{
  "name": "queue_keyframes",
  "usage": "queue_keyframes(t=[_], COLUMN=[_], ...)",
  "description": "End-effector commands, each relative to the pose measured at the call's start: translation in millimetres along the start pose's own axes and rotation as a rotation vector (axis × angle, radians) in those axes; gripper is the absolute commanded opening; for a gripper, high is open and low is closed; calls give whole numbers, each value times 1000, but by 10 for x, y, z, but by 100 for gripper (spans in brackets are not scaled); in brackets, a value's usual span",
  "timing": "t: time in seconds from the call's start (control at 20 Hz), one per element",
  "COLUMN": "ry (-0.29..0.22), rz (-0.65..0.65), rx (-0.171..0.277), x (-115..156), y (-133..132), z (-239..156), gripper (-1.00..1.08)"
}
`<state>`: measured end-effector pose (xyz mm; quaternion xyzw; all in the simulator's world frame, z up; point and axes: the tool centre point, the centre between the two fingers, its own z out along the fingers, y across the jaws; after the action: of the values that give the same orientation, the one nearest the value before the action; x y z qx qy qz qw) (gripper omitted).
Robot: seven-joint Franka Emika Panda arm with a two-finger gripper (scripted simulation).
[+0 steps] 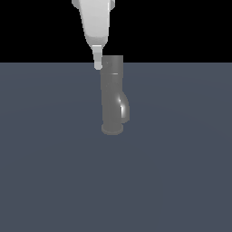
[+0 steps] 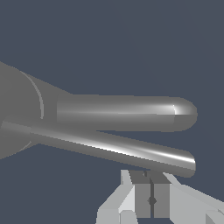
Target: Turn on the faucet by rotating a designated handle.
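The faucet [image 1: 113,95] stands upright on the tabletop [image 1: 181,181]. In the wrist view the handle [image 2: 113,148] lies across, just beside the hand [image 2: 151,186], whose fingers are pressed together, holding nothing.

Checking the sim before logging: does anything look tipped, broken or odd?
Nothing stands out. The faucet stands upright on its base, its handle straight and intact, and the claw, fingers together, sits close beside the handle.

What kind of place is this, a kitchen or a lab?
Neither, it seems: a bare computer-simulated test scene. A lone grey faucet with its handle stands on a flat blue-grey floor beneath a black void, with a white gripper beside it.
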<state>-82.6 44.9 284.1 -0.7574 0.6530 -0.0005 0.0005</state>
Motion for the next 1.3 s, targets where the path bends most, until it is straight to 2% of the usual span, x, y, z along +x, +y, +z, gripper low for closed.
queue_keyframes(t=[0.0, 0.8, 0.85, 0.9, 1.25], ry=[0, 0, 0, -1, -1], rz=[12, 20, 20, -13, -7], rx=[0, -1, -1, -2, -1], x=[194, 1065, 1065, 850, 1004], y=[-1, -24, -24, -58, -192], z=[-1, -1, -1, 0, 0], gripper=[-100, -100, -100, -100, -100])
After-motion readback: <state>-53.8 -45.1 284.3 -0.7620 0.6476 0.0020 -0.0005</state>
